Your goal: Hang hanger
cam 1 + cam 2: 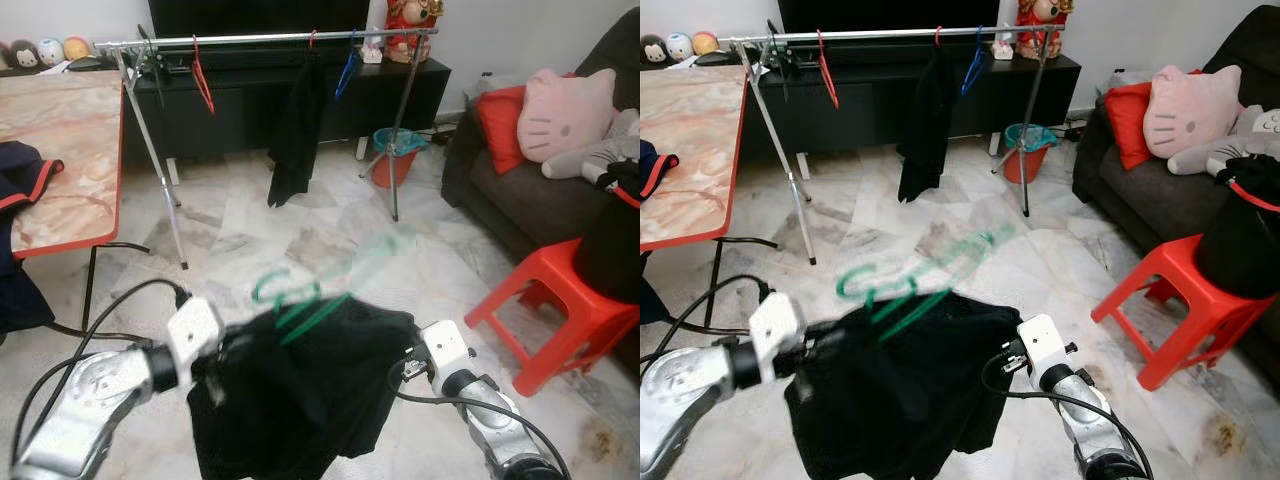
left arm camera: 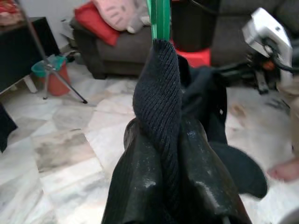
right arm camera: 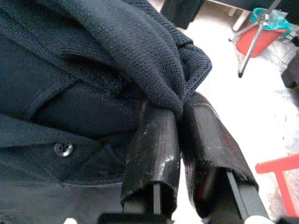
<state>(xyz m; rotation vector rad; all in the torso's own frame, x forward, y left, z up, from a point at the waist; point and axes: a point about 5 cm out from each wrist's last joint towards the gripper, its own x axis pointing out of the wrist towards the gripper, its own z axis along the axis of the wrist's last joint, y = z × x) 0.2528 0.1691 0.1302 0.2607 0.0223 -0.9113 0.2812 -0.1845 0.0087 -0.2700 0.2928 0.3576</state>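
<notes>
My left gripper [image 2: 163,154] is clamped shut on a twisted fold of the black shirt [image 1: 300,390], with the knit squeezed between both fingers [image 2: 138,182]. My right gripper [image 3: 180,135] is likewise closed tight on another bunched edge of the same shirt (a small button shows beside the pinch). The garment hangs slack between my two arms at about 6 o'clock in the head view. The green hanger [image 1: 300,300] rises out of the shirt's upper edge, hook toward 11 o'clock, blurred; in the left wrist view its green bar stands directly above the gripped fold.

At 3 o'clock stands a red stool [image 1: 560,310] with a dark bag on it. At 9 o'clock is a marble-pattern table [image 1: 60,160]. Farther off, near 12 o'clock, the clothes rack [image 1: 270,40] carries a red hanger [image 1: 203,80], a hung black garment [image 1: 298,125] and a blue hanger [image 1: 347,68]. A sofa [image 1: 500,190] with a pink plush cushion [image 1: 565,110] sits at 2 o'clock.
</notes>
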